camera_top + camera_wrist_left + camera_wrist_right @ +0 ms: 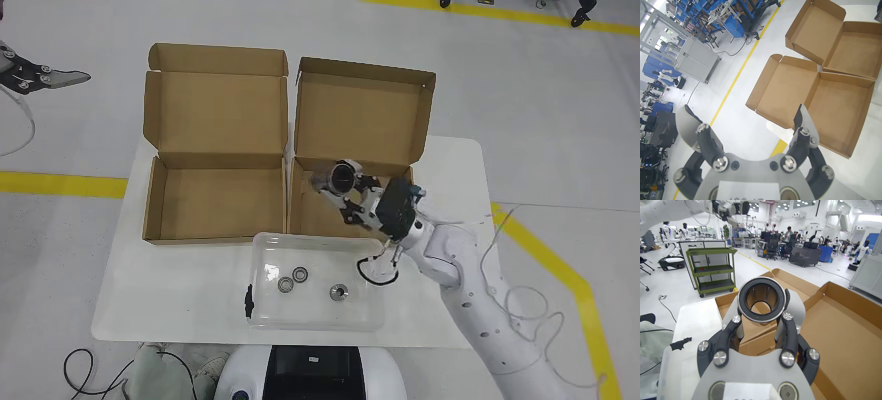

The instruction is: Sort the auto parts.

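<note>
My right gripper point(762, 306) is shut on a steel bearing sleeve point(762, 301) with a black inner ring, held above the right cardboard box point(310, 215); in the top view the sleeve point(342, 177) hangs over that box's floor. The left cardboard box point(210, 205) beside it holds nothing. A clear plastic tray point(265, 310) at the table's front holds three small round parts, among them two bearings point(292, 278) and a metal part point(339, 292). My left gripper point(743, 118) is open, raised off to the left over the floor, with both boxes point(838, 113) beyond it.
The white table point(450, 180) carries the boxes and tray; its right part is bare. A black scrap point(248, 300) sticks to the tray's left wall. Yellow floor lines run past the table. A green cart point(711, 270) stands far off on the floor.
</note>
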Robot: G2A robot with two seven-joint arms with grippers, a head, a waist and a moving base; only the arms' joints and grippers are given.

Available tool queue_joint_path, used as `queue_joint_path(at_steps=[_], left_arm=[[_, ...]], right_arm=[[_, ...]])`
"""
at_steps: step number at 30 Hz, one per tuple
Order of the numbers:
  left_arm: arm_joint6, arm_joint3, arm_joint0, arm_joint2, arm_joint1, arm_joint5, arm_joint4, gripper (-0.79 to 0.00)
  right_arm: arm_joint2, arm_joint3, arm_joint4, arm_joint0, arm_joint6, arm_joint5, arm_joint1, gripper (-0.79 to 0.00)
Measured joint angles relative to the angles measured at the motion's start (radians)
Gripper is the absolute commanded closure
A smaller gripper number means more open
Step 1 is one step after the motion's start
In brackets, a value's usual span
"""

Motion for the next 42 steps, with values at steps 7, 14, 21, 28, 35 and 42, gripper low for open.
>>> queue_joint_path(at_steps=[7, 14, 21, 28, 35, 42], left_arm=[[0.000, 0.000, 0.000, 0.000, 0.000, 0.000, 0.000, -0.785], [0.000, 0.000, 0.000, 0.000, 0.000, 0.000, 0.000, -0.785], [0.000, 0.000, 0.000, 0.000, 0.000, 0.000, 0.000, -0.785], [0.000, 0.000, 0.000, 0.000, 0.000, 0.000, 0.000, -0.785], [0.000, 0.000, 0.000, 0.000, 0.000, 0.000, 0.000, -0.785], [0.000, 0.000, 0.000, 0.000, 0.000, 0.000, 0.000, -0.785]], right_arm=[[-0.017, 0.082, 0.063, 0.021, 0.095, 0.035, -0.008, 0.000], [-0.068, 0.183, 0.099, 0.089, 0.202, 0.057, -0.024, 0.000], [-0.127, 0.296, 0.140, 0.159, 0.292, 0.078, -0.046, 0.000], [-0.197, 0.396, 0.178, 0.240, 0.374, 0.077, -0.075, 0.000], [-0.265, 0.481, 0.197, 0.310, 0.461, 0.104, -0.107, 0.000], [-0.316, 0.539, 0.178, 0.364, 0.526, 0.146, -0.135, 0.000]])
